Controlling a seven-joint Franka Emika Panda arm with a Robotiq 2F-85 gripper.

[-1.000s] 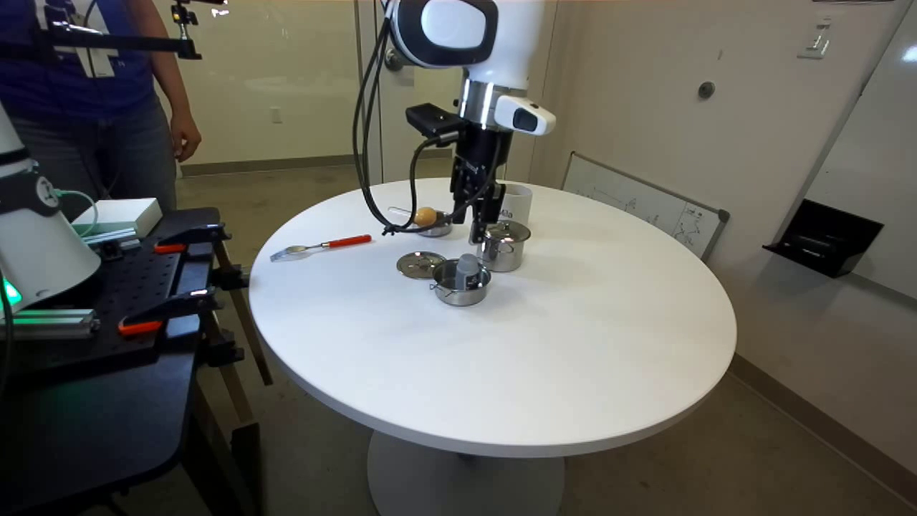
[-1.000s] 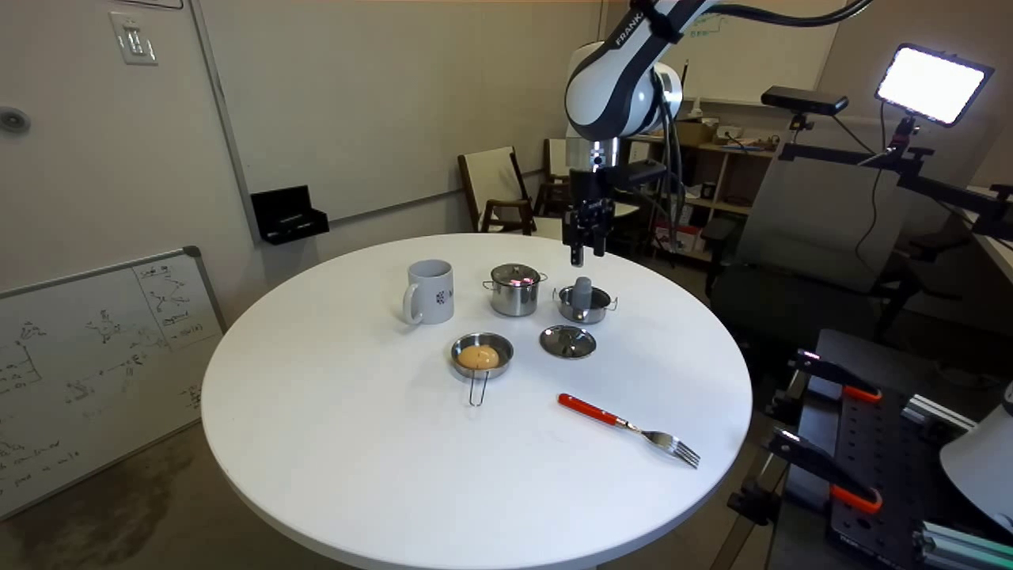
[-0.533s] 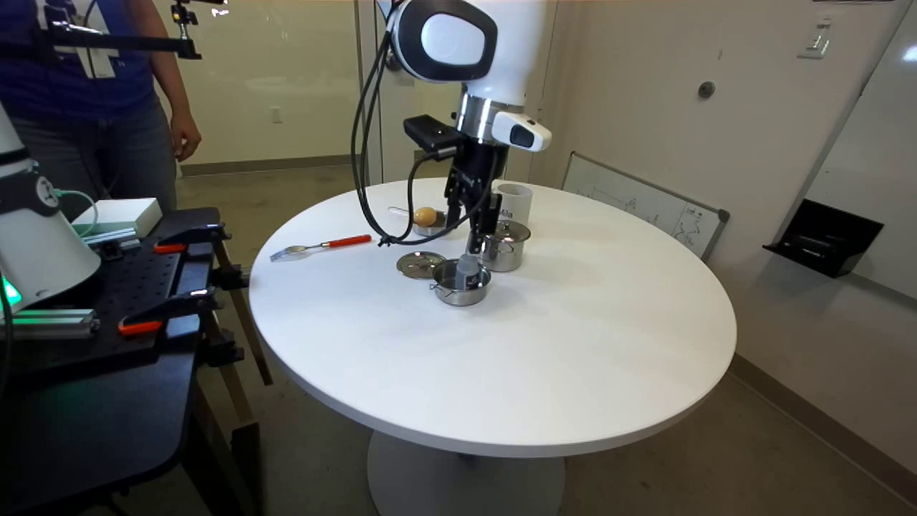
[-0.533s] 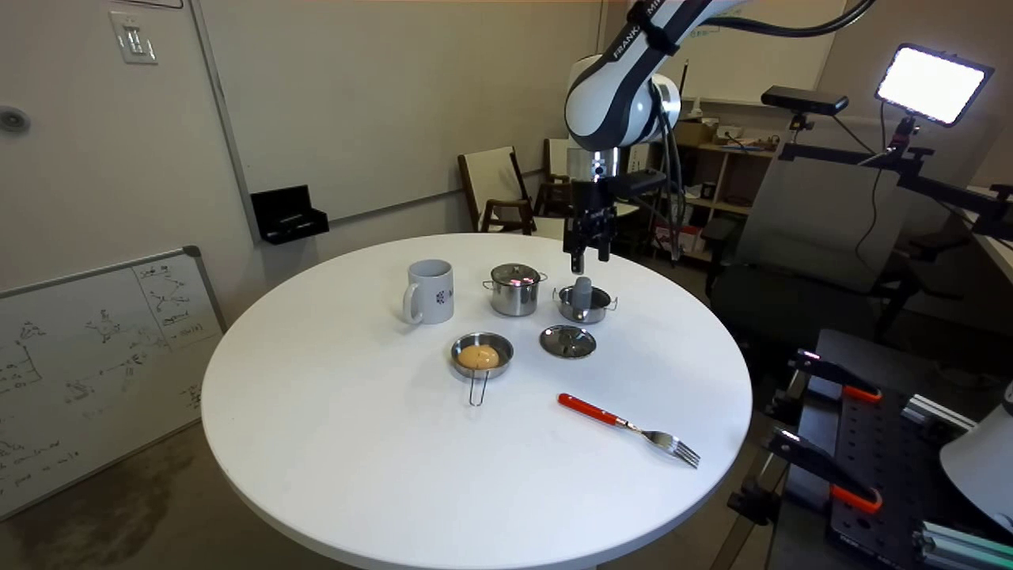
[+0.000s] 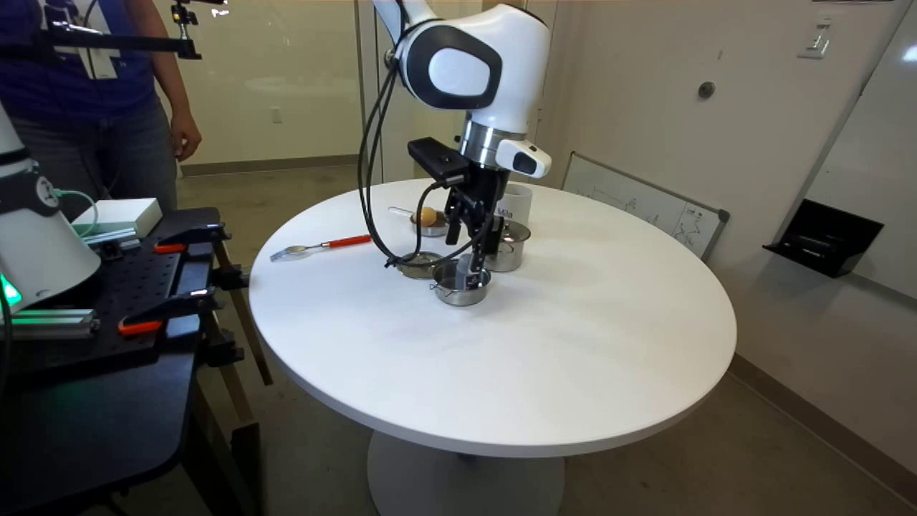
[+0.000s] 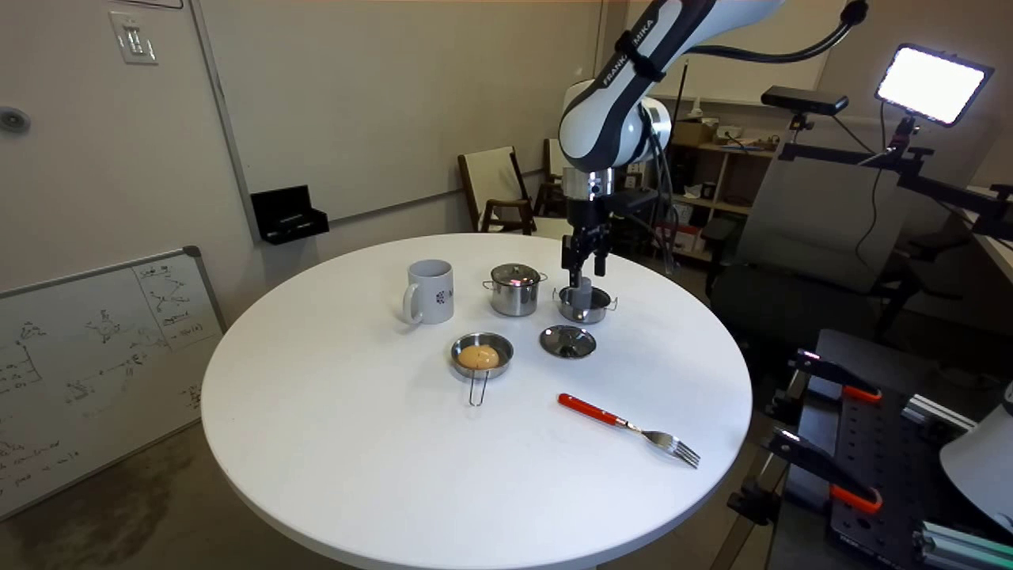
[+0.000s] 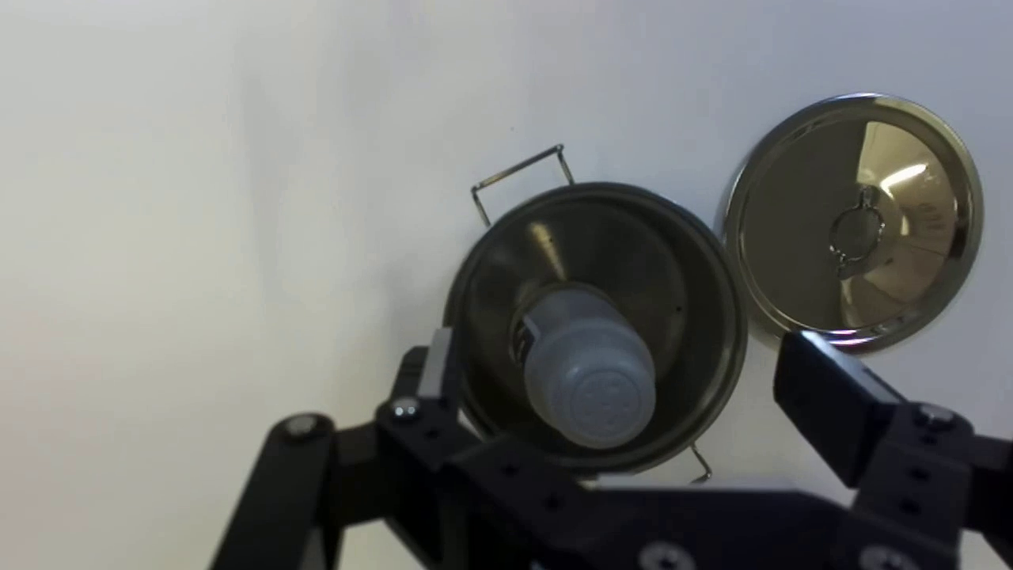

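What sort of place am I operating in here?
Probably a robotics lab, or an office room used as one: there is a leaning whiteboard with handwriting, a lit light panel, and orange-tipped clamps at a black perforated plate.

Arm (image 5: 519, 72): white, rounded housings, black-bordered oval cap (image 5: 460, 72); black side stripe (image 6: 617, 71) marked FRANKA EMIKA. Wrist collar (image 5: 481, 147): silver metal. Cables (image 6: 779, 58): black. Wrist camera (image 5: 438, 159): black, box-shaped. Gripper (image 7: 625, 380): black angular links, silver screw heads (image 7: 405, 408), one light-grey finger pad (image 7: 435, 364).
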